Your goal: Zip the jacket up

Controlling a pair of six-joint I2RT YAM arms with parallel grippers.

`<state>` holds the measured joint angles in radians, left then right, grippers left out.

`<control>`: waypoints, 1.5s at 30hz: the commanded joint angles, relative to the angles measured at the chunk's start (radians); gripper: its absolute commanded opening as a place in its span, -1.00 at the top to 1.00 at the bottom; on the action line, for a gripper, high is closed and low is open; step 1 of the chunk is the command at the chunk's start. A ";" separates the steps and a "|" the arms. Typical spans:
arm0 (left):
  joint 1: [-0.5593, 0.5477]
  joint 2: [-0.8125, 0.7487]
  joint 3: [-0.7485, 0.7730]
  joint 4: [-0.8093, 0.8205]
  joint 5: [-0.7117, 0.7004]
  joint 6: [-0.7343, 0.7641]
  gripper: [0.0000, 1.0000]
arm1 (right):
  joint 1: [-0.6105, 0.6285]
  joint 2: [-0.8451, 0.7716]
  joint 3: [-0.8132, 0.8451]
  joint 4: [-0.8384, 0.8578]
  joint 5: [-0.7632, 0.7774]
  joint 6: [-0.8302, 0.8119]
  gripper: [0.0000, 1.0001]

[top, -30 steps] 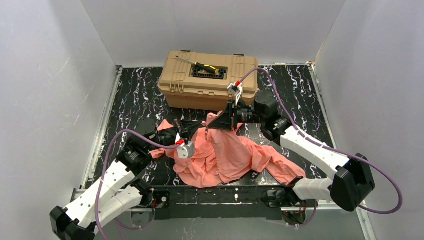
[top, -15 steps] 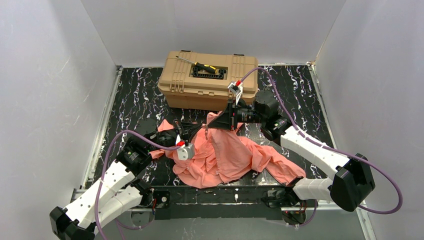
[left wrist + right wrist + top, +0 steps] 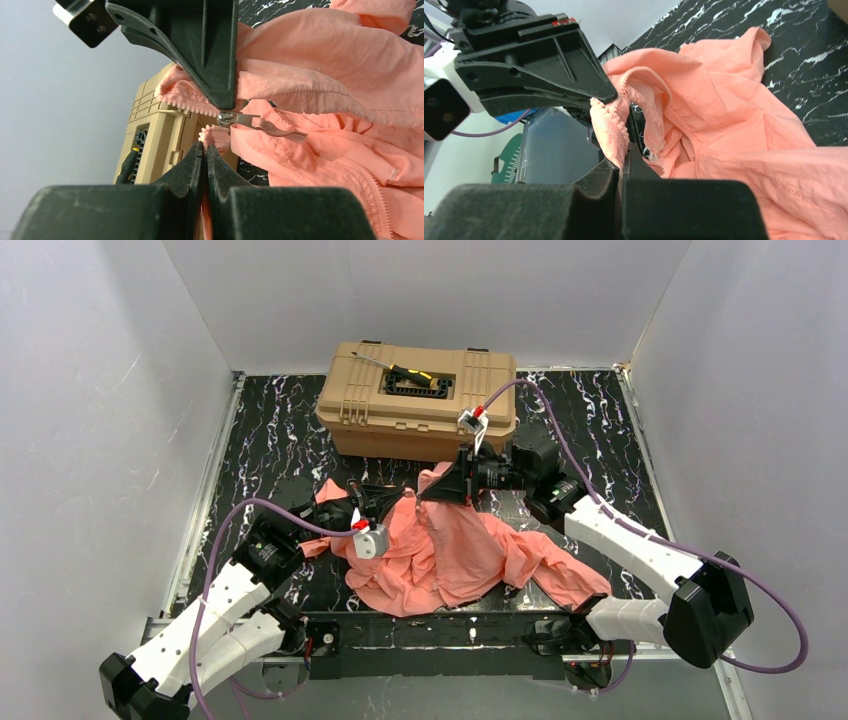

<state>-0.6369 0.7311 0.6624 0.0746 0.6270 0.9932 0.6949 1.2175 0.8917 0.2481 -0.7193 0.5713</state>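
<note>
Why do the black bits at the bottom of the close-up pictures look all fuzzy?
Left wrist view: the left claw sits too near the lens, so it blurs, while the zipper pull beyond is sharp. Right wrist view: same for the right claw; the jacket is crisp. Top view: all sharp.

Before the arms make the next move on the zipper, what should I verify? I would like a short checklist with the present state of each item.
1. Left claw shut on the jacket edge: ok.
2. Right claw shut on the zipper tape: ok.
3. Slider in view between the claws, pull tab free: ok.
4. Both tooth rows seated in the slider: cannot tell.
5. Jacket lying flat on the table: not ok, it is crumpled.
</note>
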 commanded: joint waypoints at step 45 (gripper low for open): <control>0.001 -0.001 0.008 0.040 -0.039 -0.041 1.00 | 0.015 0.049 0.006 0.122 -0.016 0.040 0.97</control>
<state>-0.6369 0.7441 0.6628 0.0978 0.5831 0.9607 0.7029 1.2678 0.8856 0.2955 -0.7502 0.6010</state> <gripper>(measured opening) 0.020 0.050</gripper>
